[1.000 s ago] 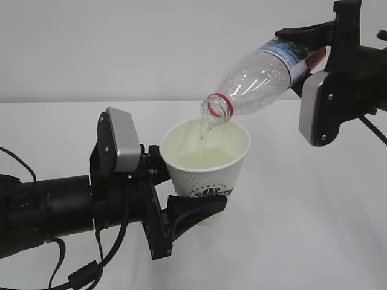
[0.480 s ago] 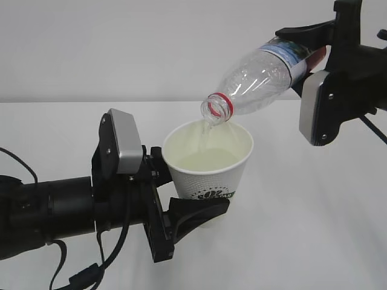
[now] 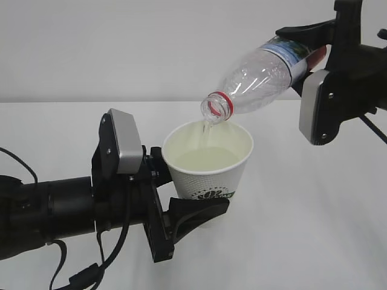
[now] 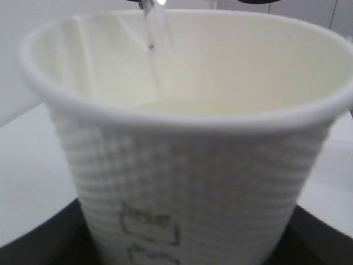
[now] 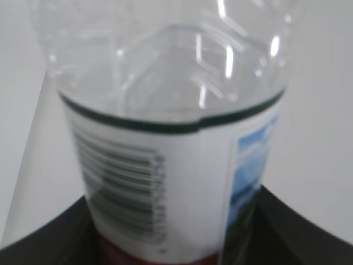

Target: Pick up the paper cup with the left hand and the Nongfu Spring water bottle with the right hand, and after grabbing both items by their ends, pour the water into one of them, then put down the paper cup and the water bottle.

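So the left hand [image 3: 181, 199] had its jaws spread fairly wide and clamped round the lower part of the paper cup [image 3: 208, 166], holding it upright well above the white surface [image 3: 314, 229]. The right hand [image 3: 314, 60] gripped the Nongfu Spring water bottle [image 3: 260, 75] by its labelled base end, jaws about as wide as the bottle. The bottle was tilted neck-down, its mouth right over the cup's rim. A thin stream of the water [image 4: 154, 49] ran into the cup, which was already partly filled.
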